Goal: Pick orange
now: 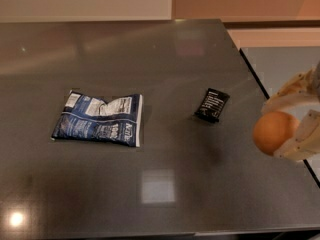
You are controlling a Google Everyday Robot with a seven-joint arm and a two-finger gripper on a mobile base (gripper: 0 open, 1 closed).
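At three o'clock the gripper [278,131] grips the orange [272,133] between both fingers, apparently clear of the dark table [150,59]; the round fruit could slip out and roll off the near edge.

Single camera, high, angled down over table [175,74]; hand [275,130] at right edge.

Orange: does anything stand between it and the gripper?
Nothing visible does. The gripper, at the right edge of the table in the view, is shut on the orange, a finger on either side. The black packet and the blue bag lie on the table apart from both.
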